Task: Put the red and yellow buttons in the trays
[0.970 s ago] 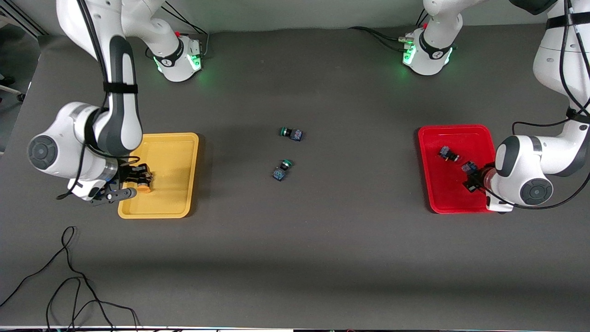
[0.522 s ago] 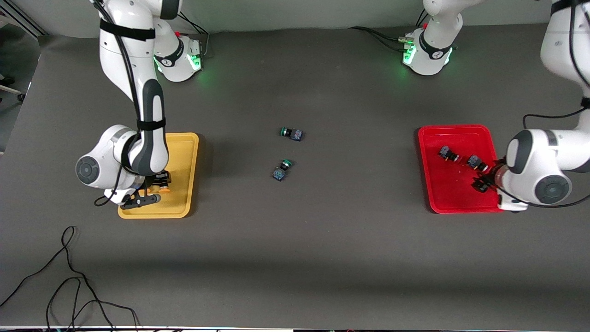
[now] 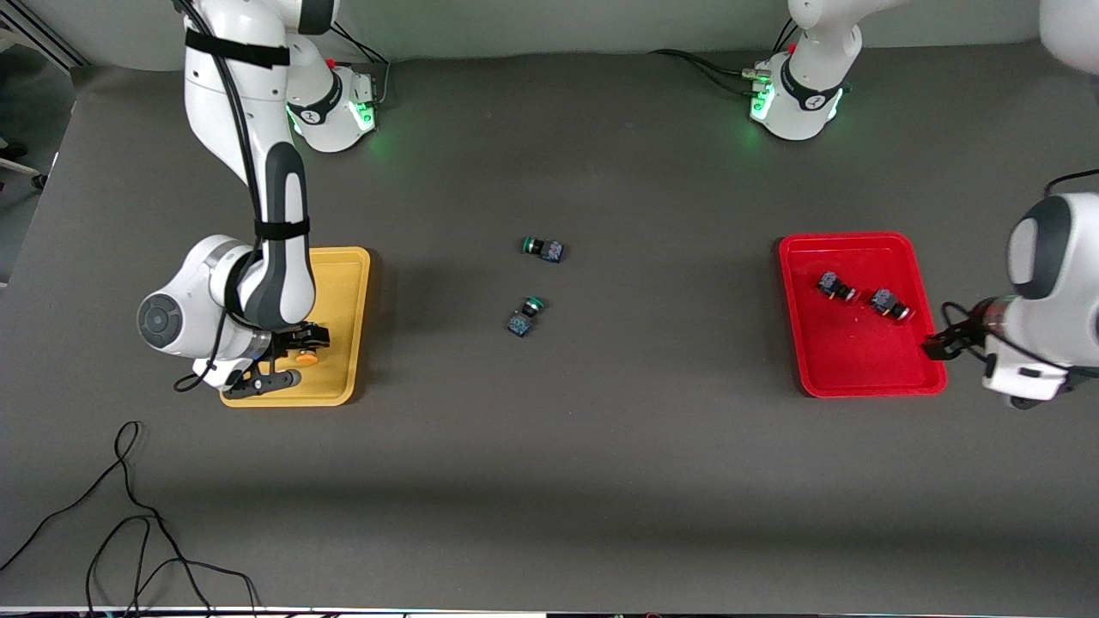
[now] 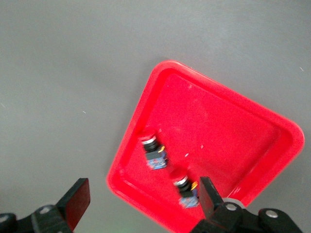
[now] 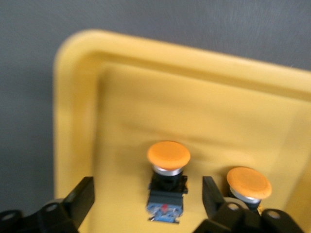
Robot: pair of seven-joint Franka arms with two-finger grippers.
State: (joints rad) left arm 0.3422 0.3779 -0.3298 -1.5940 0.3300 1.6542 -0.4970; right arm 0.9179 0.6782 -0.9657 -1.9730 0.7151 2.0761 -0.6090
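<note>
On the dark grey counter [image 3: 601,446], the yellow tray [image 3: 339,283] is sitting toward the right arm's end and the red tray [image 3: 846,369] toward the left arm's end. The right gripper [image 3: 288,360] is hanging low over the corner of the yellow tray nearest the front camera, and the arm is covering much of that tray in the front view. Its fingers [image 5: 82,194] are standing wide apart, gripping nothing. In the right wrist view, one orange-yellow button [image 5: 167,182] is lying on the tray floor between those fingers, free of both. A second orange-yellow button [image 5: 249,187] is lying just beside it, partly hidden by one finger. In the front view only one orange cap [image 3: 302,359] is showing under the gripper.

The left gripper [image 3: 940,343] is hovering over the edge of the red tray at the left arm's end, with much of that arm cut off by the frame. Its fingers [image 4: 77,201] are spread wide and are empty. Two red buttons are lying on their sides in the red tray: one [image 3: 835,286] closer to the tray's middle, the other [image 3: 890,305] near the rim beside the gripper. Their red caps are hard to pick out against the red floor.

Two green-capped switches are lying between the trays, well apart from the red tray: one [image 3: 543,249] farther from the front camera, the other [image 3: 525,316] nearer.
</note>
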